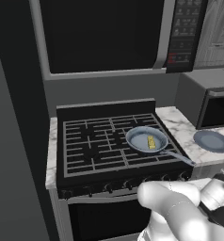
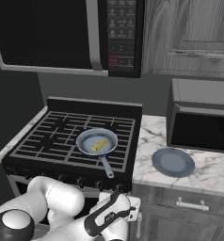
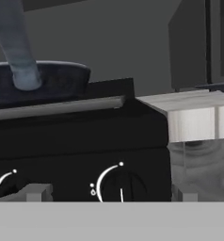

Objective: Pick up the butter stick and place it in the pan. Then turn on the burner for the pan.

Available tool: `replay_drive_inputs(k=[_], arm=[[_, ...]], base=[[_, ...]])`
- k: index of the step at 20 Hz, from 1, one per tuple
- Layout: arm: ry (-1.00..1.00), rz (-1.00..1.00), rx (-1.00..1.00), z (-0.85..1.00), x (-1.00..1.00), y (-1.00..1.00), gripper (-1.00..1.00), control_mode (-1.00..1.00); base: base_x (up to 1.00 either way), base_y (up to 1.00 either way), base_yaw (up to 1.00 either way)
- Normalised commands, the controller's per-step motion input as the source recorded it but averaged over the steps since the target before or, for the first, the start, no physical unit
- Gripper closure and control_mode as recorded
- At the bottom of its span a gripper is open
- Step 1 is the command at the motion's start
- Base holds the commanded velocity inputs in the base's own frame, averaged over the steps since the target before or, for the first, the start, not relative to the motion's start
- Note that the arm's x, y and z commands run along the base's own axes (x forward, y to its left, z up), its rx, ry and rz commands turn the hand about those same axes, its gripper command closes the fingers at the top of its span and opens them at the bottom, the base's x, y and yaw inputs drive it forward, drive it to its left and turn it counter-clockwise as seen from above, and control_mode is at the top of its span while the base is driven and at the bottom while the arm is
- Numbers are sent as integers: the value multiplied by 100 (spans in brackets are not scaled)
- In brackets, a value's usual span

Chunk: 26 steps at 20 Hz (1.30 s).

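Stove [image 1: 104, 141]: black gas range with grey grates, set between two strips of marble counter; a raised black back panel runs along its far edge.
Pan [image 1: 146, 139]: sits on the right near burner of the stove, handle pointing toward the near right, out over the front edge. In the hand view its dark side [image 3: 43, 82] and pale handle are seen from low in front.
Butter stick [image 1: 152, 141]: lies flat inside the pan, right of its centre, touching the pan floor; also clear in the right base view [image 2: 99, 145].
Knobs: a row of dark dials along the stove's front panel; the hand view shows one dial [image 3: 119, 184] with a white arc marking straight ahead, and part of a second at the left edge.
Gripper [image 3: 109, 193]: low in front of the stove's control panel, fingers spread wide, grasping nothing; one fingertip [image 3: 36, 192] stands left of the dial, the other right of it.
Counter [image 2: 212, 172]: white marble, right of the stove.
Plate [image 2: 173, 162]: round, grey-blue, on the counter well apart from the pan.
Toaster oven [image 2: 202, 117]: dark box at the counter's far side.
Microwave [image 2: 67, 33]: mounted above the stove, with a keypad on its right.
Cabinets [image 2: 189, 33]: grey wood-grain, upper right.
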Motion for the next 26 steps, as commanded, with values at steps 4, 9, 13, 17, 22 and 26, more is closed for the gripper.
replay_drive_inputs(k=[4,9,13,17,22,26], arm=[[0,0,0,0,6,0,-100,-100],[0,0,0,0,7,0,-100,-100],[0,0,0,0,7,0,-100,-100],[0,0,0,-1,4,0,-100,-100],[0,0,0,-9,0,0,-100,-100],[0,0,0,-16,0,0,-100,-100]], base=[[0,0,0],[0,0,0],[0,0,0],[0,0,0],[0,0,0],[0,0,0]])
